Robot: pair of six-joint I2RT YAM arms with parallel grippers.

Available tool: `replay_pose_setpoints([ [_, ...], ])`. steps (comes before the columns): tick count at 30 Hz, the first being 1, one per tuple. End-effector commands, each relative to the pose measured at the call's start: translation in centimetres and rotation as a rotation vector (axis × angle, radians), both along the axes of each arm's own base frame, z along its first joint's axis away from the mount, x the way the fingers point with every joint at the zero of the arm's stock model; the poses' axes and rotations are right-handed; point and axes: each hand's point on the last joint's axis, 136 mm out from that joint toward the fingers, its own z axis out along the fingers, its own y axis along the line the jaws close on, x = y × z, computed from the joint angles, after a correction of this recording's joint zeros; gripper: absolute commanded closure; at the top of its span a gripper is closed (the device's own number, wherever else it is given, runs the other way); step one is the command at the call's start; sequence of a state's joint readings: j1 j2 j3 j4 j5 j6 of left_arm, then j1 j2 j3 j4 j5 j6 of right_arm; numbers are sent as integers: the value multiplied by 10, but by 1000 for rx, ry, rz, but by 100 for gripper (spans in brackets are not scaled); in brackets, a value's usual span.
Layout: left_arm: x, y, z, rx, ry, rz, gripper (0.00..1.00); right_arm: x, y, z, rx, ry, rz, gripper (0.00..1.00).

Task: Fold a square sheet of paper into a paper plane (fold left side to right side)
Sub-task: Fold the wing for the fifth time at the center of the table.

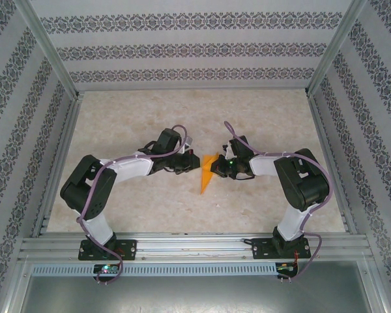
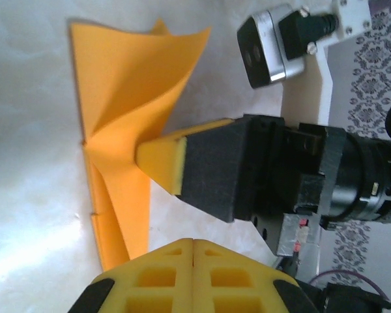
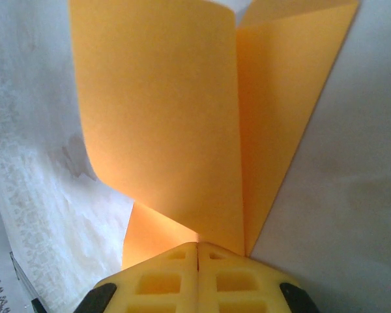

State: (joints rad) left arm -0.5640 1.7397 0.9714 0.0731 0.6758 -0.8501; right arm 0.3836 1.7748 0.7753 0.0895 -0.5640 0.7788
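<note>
One paper lies at frame centre, long axis up-down; the right gripper, on its right, pinches its upper part; the left gripper, clenched on nothing, sits just left.

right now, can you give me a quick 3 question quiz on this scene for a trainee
1. True or false: the paper lies flat and unfolded on the table.
2. The right end effector is: A) open above the paper, B) shut on the paper, C) parked by the wall.
3. Fill in: the paper is coloured ____.
Key: 1 false; 2 B; 3 orange.
</note>
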Motion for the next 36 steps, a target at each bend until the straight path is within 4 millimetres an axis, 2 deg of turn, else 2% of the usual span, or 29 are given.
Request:
replay_pose_setpoints([
  [1,-15,-17,-2,-33,82,-48,96,-29,-25,-41,-135,135,-26,100],
  [9,-23,-35,-22,-25,120,-73,98,-29,-24,-42,-136,140,-25,100],
  [23,-33,-31,-58,13,183,-74,99,-31,-26,-45,-148,153,-19,100],
  [36,-40,-22,-80,74,212,-70,99,-32,-28,-45,-169,157,-13,100],
])
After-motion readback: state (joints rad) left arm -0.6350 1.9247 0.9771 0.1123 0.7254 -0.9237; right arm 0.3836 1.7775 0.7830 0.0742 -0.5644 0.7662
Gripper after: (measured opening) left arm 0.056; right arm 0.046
